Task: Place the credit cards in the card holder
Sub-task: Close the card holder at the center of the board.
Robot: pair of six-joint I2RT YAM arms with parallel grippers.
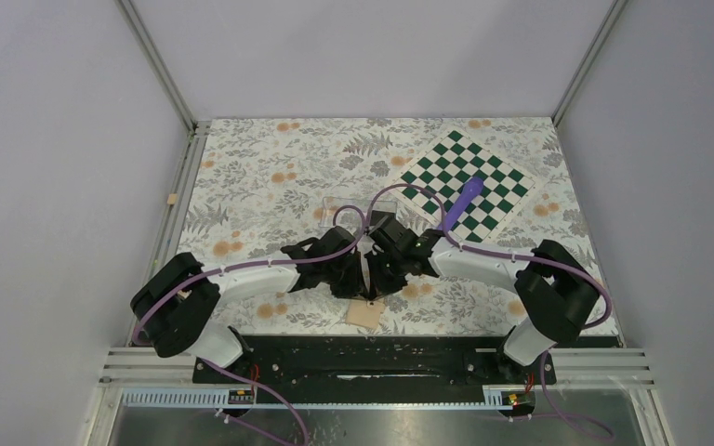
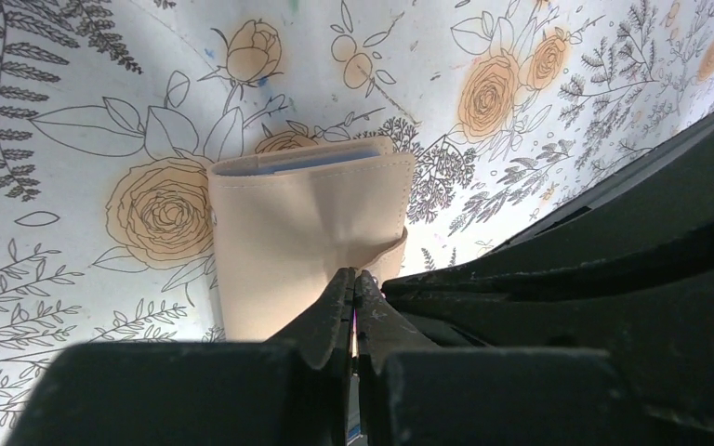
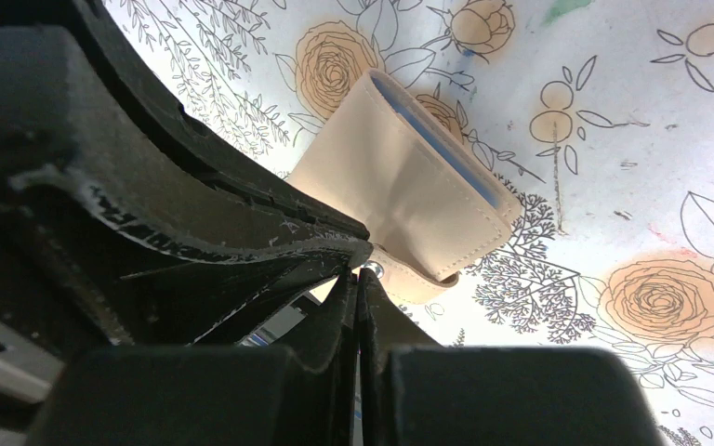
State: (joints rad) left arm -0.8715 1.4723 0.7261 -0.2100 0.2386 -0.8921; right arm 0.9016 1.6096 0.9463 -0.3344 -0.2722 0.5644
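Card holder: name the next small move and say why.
Probably work the left fingers and right fingers at the snap strap to fasten the card holder. It is folded shut, only a blue edge showing, and both pairs look pinched on its snap corner, so closing the snap is what remains.

Matt smooth card holder, scuffed plastic fingers

one card holder, one chessboard, one purple stick, one clear box
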